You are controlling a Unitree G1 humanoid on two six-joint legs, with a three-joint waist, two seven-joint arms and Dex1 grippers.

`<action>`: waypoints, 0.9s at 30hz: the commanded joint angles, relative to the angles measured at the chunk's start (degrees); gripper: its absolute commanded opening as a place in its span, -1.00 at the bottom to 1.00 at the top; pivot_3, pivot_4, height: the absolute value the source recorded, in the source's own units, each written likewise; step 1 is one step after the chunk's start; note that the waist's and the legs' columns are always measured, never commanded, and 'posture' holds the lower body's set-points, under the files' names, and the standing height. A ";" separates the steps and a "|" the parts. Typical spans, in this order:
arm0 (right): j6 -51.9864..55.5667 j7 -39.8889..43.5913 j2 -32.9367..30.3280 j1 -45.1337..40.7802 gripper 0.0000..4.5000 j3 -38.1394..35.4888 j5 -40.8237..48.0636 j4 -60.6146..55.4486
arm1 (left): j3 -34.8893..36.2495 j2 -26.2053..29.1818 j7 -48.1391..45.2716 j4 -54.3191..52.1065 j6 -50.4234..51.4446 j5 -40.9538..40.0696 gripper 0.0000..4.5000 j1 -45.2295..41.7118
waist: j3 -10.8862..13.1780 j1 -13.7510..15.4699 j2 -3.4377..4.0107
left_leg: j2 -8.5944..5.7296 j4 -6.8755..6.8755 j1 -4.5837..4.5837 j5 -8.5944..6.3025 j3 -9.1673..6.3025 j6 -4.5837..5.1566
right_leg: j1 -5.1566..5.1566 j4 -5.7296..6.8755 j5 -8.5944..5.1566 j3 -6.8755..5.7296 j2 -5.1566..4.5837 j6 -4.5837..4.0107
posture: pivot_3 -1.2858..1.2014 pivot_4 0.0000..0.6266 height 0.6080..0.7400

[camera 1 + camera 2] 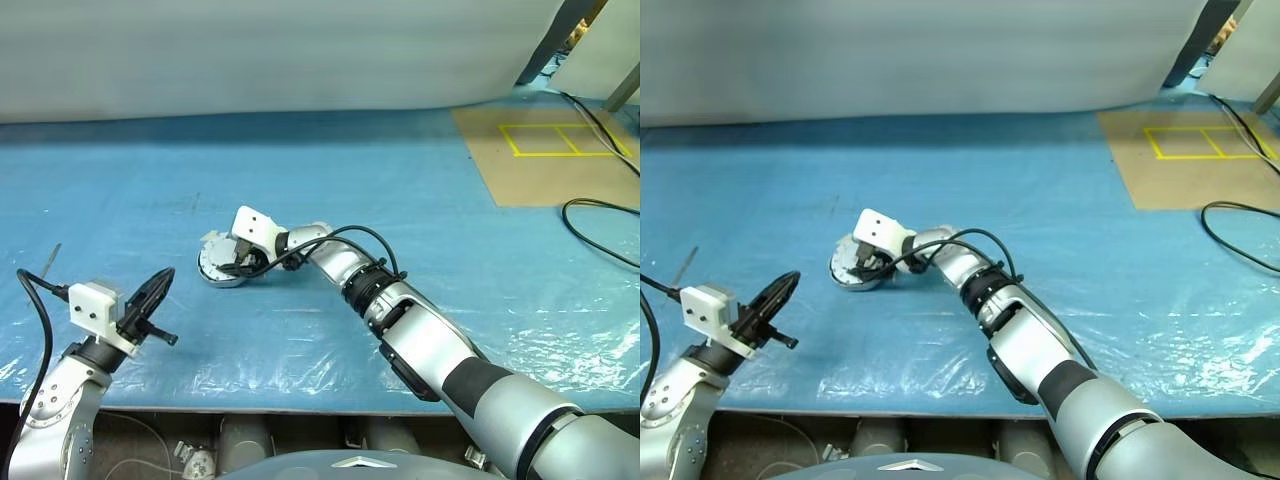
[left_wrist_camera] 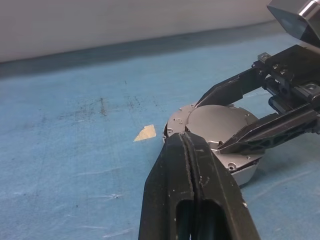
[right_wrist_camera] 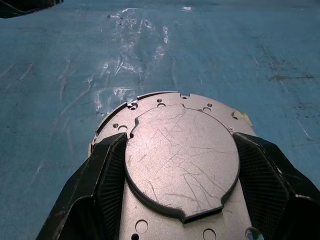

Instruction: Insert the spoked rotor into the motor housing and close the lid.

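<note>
Right hand (image 3: pixel 175 200) grips the lid (image 3: pixel 181 160) with fingers closed on its sides; left hand (image 1: pixel 150 300) closed. Uneven pressing could jam it crooked on the housing (image 2: pixel 240 172).

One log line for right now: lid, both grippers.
lid: on motor housing | right gripper: fingers closed on lid's sides | left gripper: shut, empty, off to the side | blue table

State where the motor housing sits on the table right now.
In the left eye view the motor housing sits left of centre on the blue table, between the right claw's fingers.
</note>
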 commanded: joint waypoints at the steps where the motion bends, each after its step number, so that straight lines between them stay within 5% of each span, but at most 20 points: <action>1: 2.72 -2.32 11.82 -0.29 0.32 -0.55 -0.85 1.85 | 1.28 0.54 0.39 -0.95 -0.56 0.13 -1.00 -0.02 | 0.00 0.08 0.01 | 0.00 0.00 0.00 0.00 0.00 0.00 | 0.00 0.00 0.00 0.00 0.00 0.00 | 0.03 -0.52 1.00; 11: 6.20 -1.05 12.73 -0.79 0.32 -0.54 -0.21 -0.43 | 0.46 0.59 0.62 -1.01 0.10 0.67 -1.00 -0.44 | -0.01 0.09 0.08 | 0.00 0.01 0.03 0.00 0.00 0.00 | 0.02 0.03 0.01 0.00 0.00 -0.01 | 0.03 -0.52 1.00; 27: -2.30 10.32 7.29 -1.14 0.32 5.49 -6.69 1.27 | -0.75 0.50 -0.28 1.23 -0.35 1.85 -1.00 -2.22 | -0.02 -0.94 0.06 | 0.00 -0.06 -0.16 0.08 0.00 -0.23 | -0.10 -0.12 0.01 0.00 0.01 -0.01 | 0.03 -0.52 1.00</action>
